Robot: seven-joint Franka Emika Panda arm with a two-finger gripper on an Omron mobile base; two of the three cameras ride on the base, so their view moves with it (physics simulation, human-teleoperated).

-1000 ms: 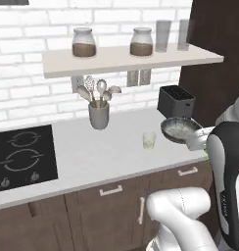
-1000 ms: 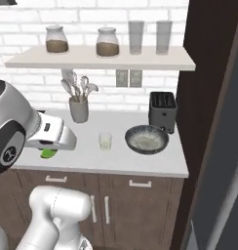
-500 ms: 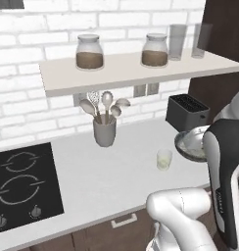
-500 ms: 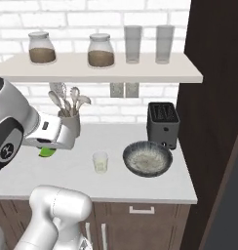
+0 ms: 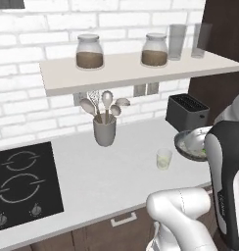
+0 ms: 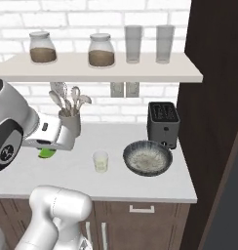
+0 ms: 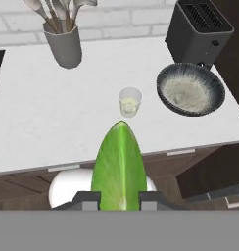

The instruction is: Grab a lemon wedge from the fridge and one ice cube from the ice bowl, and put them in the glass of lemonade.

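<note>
Green lemon wedge pinched in tool, above glass of lemonade

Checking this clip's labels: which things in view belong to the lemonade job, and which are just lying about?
Job:
- lemon wedge, held in the shut gripper
- glass of lemonade on the counter
- ice bowl beside the toaster

Lying about:
- toaster
- utensil cup
- two jars and two tall glasses on the shelf
- stovetop
</note>
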